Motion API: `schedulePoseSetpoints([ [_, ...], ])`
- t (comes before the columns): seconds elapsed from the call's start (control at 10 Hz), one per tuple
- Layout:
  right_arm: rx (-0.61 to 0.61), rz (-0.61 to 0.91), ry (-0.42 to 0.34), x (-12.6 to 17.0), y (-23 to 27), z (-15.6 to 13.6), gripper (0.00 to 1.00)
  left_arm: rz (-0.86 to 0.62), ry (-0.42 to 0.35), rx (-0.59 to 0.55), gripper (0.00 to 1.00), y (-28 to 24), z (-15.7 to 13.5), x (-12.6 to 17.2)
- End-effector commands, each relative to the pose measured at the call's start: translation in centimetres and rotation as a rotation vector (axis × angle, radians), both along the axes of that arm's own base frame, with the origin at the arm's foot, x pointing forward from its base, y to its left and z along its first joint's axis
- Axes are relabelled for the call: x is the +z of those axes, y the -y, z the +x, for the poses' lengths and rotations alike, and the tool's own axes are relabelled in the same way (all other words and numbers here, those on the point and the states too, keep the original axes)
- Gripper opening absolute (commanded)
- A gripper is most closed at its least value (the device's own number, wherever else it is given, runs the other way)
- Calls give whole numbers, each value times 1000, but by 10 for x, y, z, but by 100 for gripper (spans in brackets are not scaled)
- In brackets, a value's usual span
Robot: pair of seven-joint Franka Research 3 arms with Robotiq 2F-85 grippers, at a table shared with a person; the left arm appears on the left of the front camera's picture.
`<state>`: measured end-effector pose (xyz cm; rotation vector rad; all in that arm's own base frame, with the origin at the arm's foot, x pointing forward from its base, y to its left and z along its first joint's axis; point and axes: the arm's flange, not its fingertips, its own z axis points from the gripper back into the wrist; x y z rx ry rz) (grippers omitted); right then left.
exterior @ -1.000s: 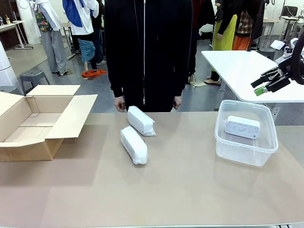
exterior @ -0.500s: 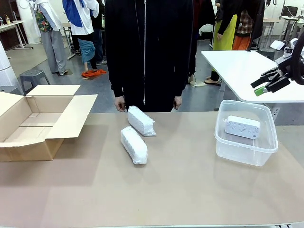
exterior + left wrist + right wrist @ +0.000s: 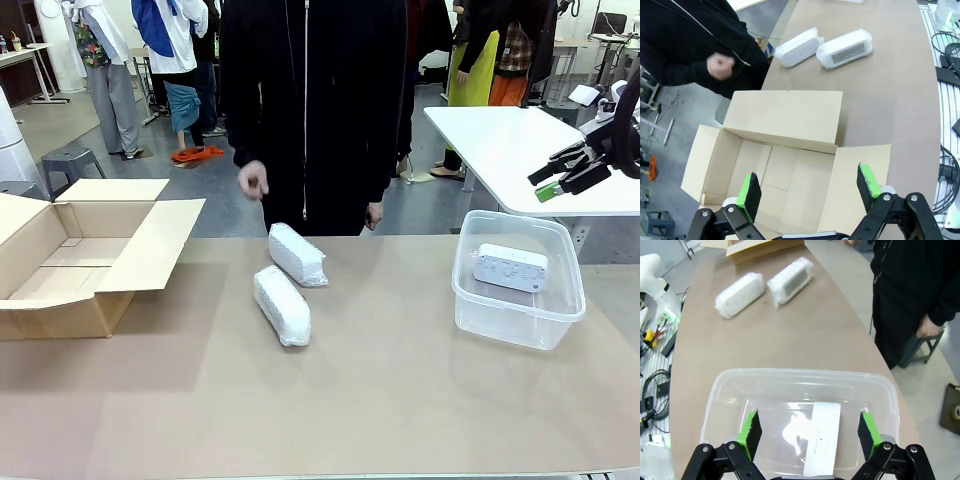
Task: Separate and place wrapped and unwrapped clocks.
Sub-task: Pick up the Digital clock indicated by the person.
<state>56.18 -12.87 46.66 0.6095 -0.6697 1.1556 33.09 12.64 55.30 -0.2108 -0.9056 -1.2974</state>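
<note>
We judge the sorting half done. The unwrapped clock (image 3: 511, 267) already lies flat in the clear plastic tub (image 3: 500, 325) on our right. Two wrapped clocks are left on the table (image 3: 400, 400) near its middle: the nearer wrapped clock (image 3: 282, 305) lies just in front of the farther wrapped clock (image 3: 297, 254), which sits by the far edge in front of the person (image 3: 310, 100). The open cardboard box (image 3: 80, 250) on our left looks like their destination, though that is our guess. Our left gripper (image 3: 807, 190) hangs high over that box, pointing down into it, jaws spread wide and holding nothing. Our right gripper (image 3: 808, 432) hangs likewise over the tub, above the unwrapped clock, wide open and empty. The next move, we think, calls for one arm to travel to the table's middle, come down over a bundle and close gently across its short side, since the crinkly wrap may slip. One hand (image 3: 253, 181) of the person is raised in a loose fist above the far edge and the other hand (image 3: 373, 215) hangs beside it, so we should keep clear of both.
</note>
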Motion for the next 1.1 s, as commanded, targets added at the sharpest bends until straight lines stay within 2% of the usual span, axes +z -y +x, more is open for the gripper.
schedulePoseSetpoints([
  [0.0, 1, 1, -1, -1, -1, 0, 100, -11, 20, -18, 100, -2, 1, -1],
  [1.0, 1, 1, -1, -1, -1, 0, 100, -11, 20, -18, 100, -2, 1, -1],
])
